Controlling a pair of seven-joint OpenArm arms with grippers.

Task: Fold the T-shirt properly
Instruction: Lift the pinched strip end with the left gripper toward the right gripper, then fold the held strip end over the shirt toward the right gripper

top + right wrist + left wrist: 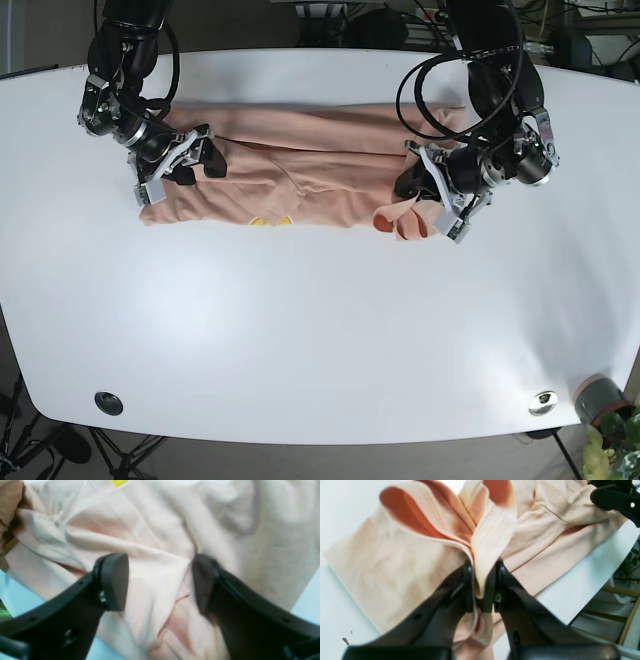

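Base view: peach T-shirt rumpled, bunched at one end.

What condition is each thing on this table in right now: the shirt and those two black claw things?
Peach cotton T-shirt: partly folded into a long band on the white table, bunched at one end.
Left black tool: shut, pinching a fold of the shirt's fabric.
Right black tool: open, fingers astride the cloth, not pinching it.

Bright, even light (glare on white), both wrist views blurred.
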